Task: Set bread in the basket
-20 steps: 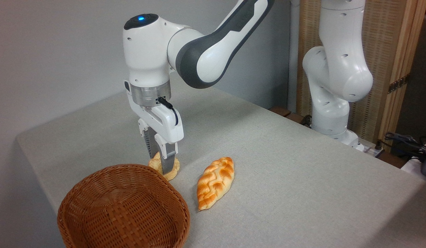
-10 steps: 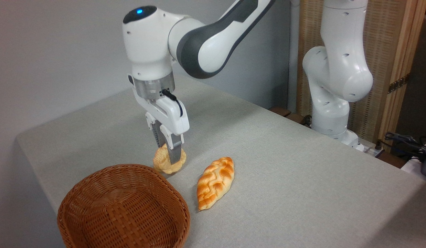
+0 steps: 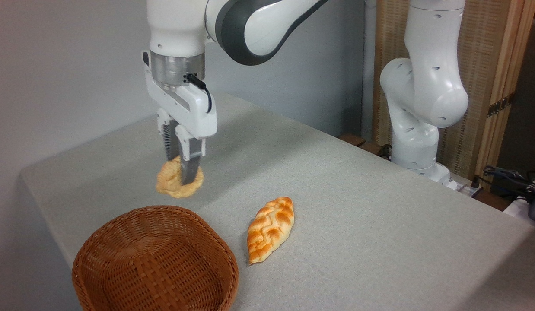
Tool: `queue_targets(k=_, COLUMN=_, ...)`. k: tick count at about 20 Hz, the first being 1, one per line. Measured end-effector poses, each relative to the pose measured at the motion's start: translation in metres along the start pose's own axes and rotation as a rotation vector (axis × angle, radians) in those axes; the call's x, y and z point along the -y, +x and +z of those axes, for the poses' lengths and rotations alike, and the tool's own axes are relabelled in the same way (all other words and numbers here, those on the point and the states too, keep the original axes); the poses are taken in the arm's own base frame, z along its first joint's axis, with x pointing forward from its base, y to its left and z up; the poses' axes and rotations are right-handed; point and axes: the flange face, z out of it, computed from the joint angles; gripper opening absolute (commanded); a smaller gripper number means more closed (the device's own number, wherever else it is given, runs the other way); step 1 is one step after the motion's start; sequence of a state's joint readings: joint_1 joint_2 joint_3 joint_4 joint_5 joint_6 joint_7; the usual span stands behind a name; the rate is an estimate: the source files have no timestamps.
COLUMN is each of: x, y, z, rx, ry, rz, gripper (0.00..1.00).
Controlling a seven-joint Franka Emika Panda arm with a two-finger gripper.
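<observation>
Grey cloth-covered table (image 3: 358, 207) against a plain grey wall, slatted wooden screen (image 3: 488, 77) off at the right behind the arm's white base (image 3: 416, 129).

Up at centre-left, gripper (image 3: 181, 170) pointing straight down, 2 fingers (image 3: 189, 168) clamped on the bread (image 3: 176, 183) across its lumpy top. Bun hanging clear of the cloth, nothing under it but bare grey surface. Slightly tipped in the grip, by the look of it, one pale-golden edge drooping lower on the left.

Just below and nearer the camera: the basket (image 3: 120, 268), wide brown wicker bowl, mouth open and nothing visible inside. Bun well above the rim and a little behind it, not yet over the opening.

Right of the basket, braided loaf (image 3: 271, 229) flat on the cloth, well apart from the gripper, untouched and out of the way.

So: pickup done, carry in hand, drop not yet made. Judging from the layout, next move calls for a short travel toward the camera until the bun sits squarely over the basket's middle, then a lowering into the bowl before letting go. Plenty of margin given that wide mouth. Only worry: a narrow pinch on a rounded crust, so a smooth, unhurried shift rather than a jerk.
</observation>
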State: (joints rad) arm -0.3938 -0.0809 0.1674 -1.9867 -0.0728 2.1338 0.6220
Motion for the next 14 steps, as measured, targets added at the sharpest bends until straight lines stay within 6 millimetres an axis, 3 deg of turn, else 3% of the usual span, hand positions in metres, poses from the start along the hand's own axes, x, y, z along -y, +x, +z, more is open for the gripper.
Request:
queue_targets(k=2, x=0.008, y=0.005, z=-0.005, rx=-0.058, ry=0.045, rz=-0.007, gripper=0.60)
queue_targets(k=4, x=0.019, y=0.006, z=-0.003, rx=-0.093, ry=0.078, rz=-0.020, gripper=0.89)
queue_targets(k=5, x=0.025, y=0.005, z=0.001, rx=-0.101, ry=0.089, rz=-0.029, gripper=0.97)
queue_targets(k=9, x=0.041, y=0.007, z=0.027, rx=-0.116, ry=0.124, rz=-0.046, gripper=1.00)
queue_targets(k=14, x=0.045, y=0.009, z=0.060, rx=-0.100, ry=0.104, rz=-0.069, gripper=1.00)
